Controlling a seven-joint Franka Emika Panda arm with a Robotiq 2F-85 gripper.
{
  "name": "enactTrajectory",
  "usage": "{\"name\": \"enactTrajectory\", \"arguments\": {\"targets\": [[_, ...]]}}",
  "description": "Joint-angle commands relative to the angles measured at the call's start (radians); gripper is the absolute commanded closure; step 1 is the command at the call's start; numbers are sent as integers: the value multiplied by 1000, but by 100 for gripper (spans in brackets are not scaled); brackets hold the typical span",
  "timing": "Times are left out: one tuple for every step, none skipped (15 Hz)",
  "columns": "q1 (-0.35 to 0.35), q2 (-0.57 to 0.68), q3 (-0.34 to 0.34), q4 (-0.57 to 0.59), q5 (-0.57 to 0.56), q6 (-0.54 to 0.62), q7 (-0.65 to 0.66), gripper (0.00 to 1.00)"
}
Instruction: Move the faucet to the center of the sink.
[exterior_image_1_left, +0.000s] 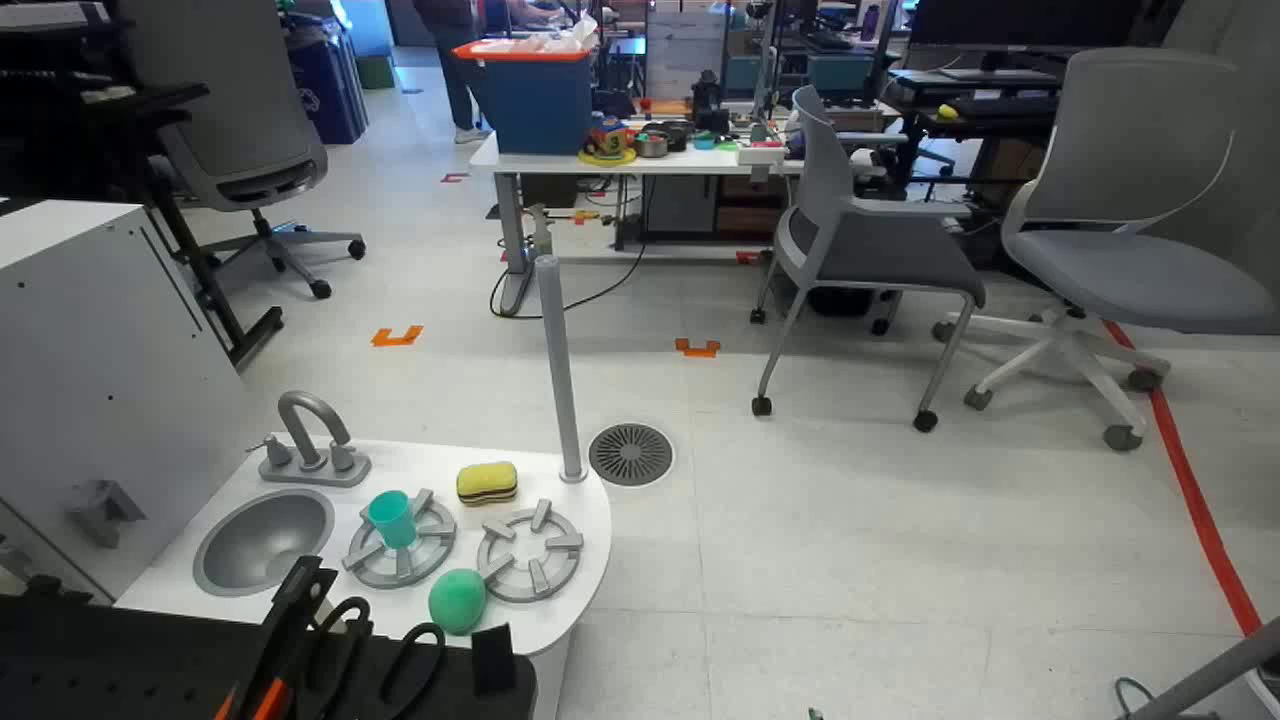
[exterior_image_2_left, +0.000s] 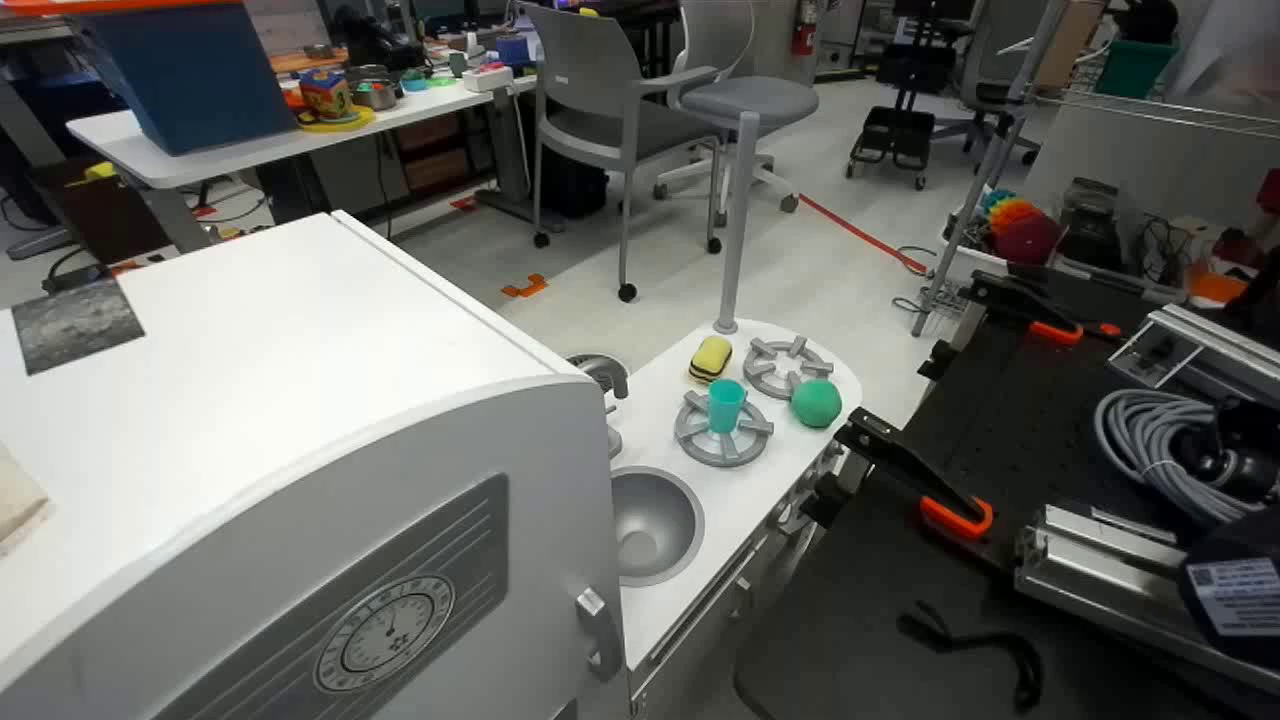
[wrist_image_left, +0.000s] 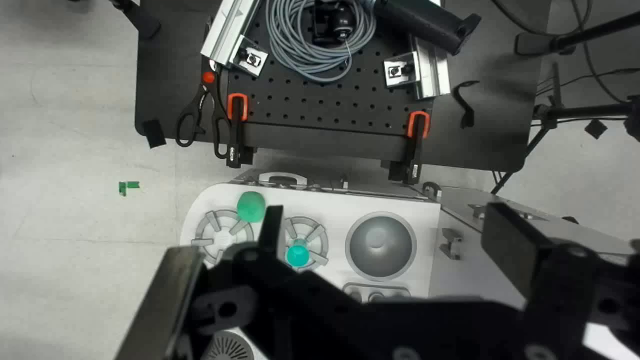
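The faucet (exterior_image_1_left: 311, 456) is a grey arched spout on a base with two handles, standing behind the sink (exterior_image_1_left: 232, 556). In an exterior view its spout curves away from the basin, with the tip above the handle nearer the burners. In an exterior view the faucet (exterior_image_2_left: 608, 374) is partly hidden behind the white cabinet, beside the sink (exterior_image_2_left: 668, 530). In the wrist view the round grey sink (wrist_image_left: 385, 250) lies between the fingers; only the faucet base (wrist_image_left: 376, 289) shows, its spout hidden by the gripper body. My gripper (wrist_image_left: 385, 220) is open and empty, above the counter. No exterior view shows it.
A teal cup (exterior_image_1_left: 392, 518) stands on the burner next to the sink. A green round toy (exterior_image_1_left: 457, 601), a yellow sponge (exterior_image_1_left: 487, 482) and a second burner (exterior_image_1_left: 530, 555) are further along. A grey post (exterior_image_1_left: 560, 370) rises from the counter. A tall white cabinet (exterior_image_2_left: 300, 330) borders the sink side.
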Motion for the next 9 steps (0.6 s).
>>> {"name": "enactTrajectory", "arguments": {"targets": [[4,1,-3,3,-1,-2,2,0],[4,0,-3,4,-1,-2,2,0],[4,0,-3,4,-1,-2,2,0],[4,0,-3,4,-1,-2,2,0],[4,0,-3,4,-1,-2,2,0],[4,0,-3,4,-1,-2,2,0],[4,0,-3,4,-1,-2,2,0],[4,0,-3,4,-1,-2,2,0],[4,28,0,12,7,22,14,0]]}}
